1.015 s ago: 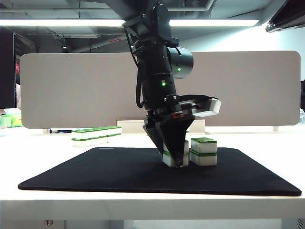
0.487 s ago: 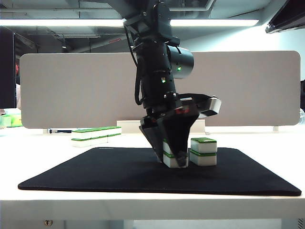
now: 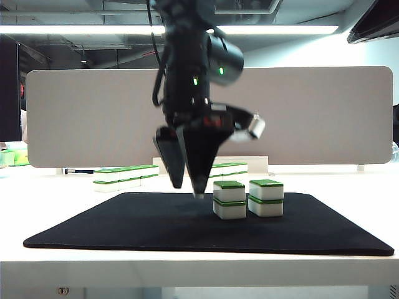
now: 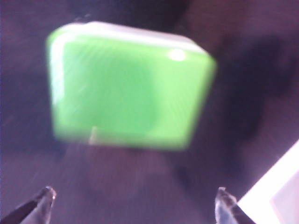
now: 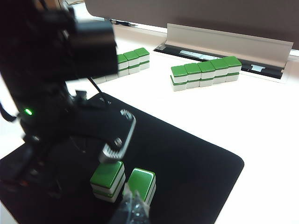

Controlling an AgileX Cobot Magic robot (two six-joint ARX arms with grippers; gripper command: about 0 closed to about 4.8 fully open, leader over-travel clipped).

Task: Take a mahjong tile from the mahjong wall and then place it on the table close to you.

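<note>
Left pincer (image 3: 187,188) lifted open off tile stack (image 3: 229,199).

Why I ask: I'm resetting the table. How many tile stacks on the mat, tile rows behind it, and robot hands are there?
Two-high tile stacks on the black mat: 2
Tile rows on the white table beyond the mat: 2
Hands: 2 (left hand open above the mat beside the stacks; right hand, only a blurred tip showing)
Total: 6

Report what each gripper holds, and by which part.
Nothing is held. The left gripper hangs open above the mat, beside the tile stack. The right gripper shows only a tip; no tile in it.
</note>
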